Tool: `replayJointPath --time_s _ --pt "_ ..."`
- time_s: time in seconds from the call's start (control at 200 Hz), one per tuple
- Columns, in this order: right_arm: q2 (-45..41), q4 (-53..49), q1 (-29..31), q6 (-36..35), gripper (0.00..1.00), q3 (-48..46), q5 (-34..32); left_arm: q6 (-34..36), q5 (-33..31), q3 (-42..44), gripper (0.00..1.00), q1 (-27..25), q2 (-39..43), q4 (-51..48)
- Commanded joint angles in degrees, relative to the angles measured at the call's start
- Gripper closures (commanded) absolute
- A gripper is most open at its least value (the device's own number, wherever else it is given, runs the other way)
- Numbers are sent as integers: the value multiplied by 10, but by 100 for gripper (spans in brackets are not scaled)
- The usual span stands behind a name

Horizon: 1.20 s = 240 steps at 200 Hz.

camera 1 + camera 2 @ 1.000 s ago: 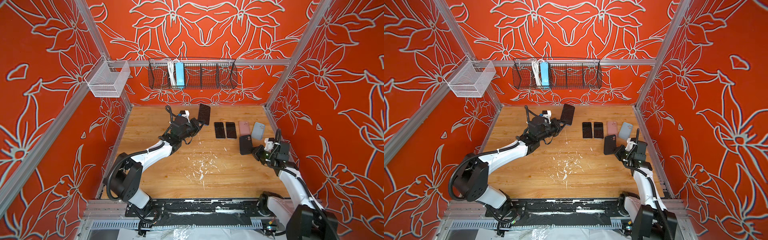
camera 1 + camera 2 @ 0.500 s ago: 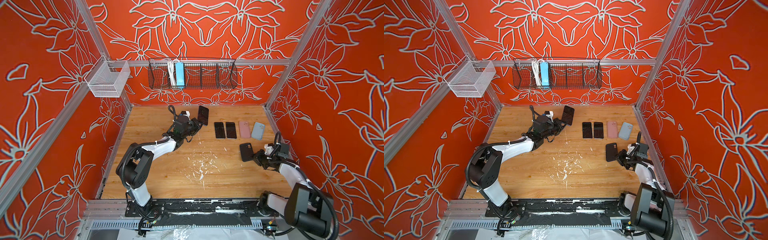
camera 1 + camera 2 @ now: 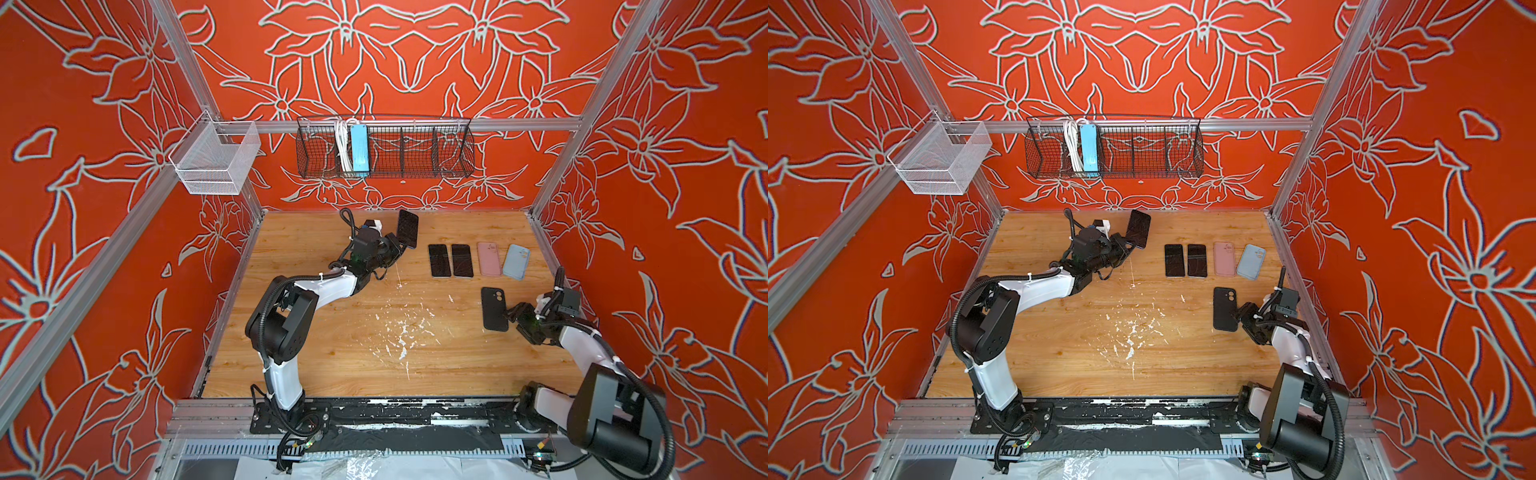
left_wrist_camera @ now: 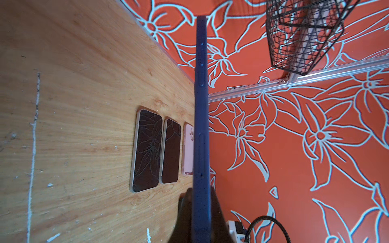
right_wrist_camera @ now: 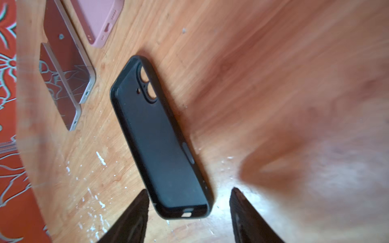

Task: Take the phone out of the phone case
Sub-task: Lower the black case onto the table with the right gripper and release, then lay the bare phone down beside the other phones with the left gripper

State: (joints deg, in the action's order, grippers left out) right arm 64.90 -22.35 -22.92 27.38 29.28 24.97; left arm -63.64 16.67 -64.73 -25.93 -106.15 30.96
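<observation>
Right wrist view: right jaws open astride the empty black case (image 5: 160,136), 4 o'clock on the table (image 5: 273,63); left jaws grip a blue phone (image 4: 201,105) at 12 o'clock.

Orange floral walls (image 3: 415,62) are boxing in a wood floor (image 3: 332,365) that's wearing white scuffs (image 3: 401,332) around center. Black wire basket (image 3: 415,145) is hanging at 12 o'clock, white mesh bin (image 3: 208,166) at 10.
</observation>
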Motion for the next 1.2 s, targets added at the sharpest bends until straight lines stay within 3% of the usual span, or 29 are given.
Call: replayJointPath --time_s 0.0,0.32,0.851,1.066,1.196 --pt "-33 -30 -4 -10 32 30 -49 14 -7 -10 100 -3 -21 39" --pt "-80 -29 -4 -11 24 29 -44 -5 -46 -2 100 -24 -93 76" --pt "-62 9 -4 -22 23 18 -27 -31 -49 -25 100 -46 -162 96" --pt "-56 14 -4 -23 23 16 -26 -36 -55 -18 84 -50 -173 103" --pt "-56 14 -4 -24 22 17 -26 -35 -61 -8 66 -53 -173 108"
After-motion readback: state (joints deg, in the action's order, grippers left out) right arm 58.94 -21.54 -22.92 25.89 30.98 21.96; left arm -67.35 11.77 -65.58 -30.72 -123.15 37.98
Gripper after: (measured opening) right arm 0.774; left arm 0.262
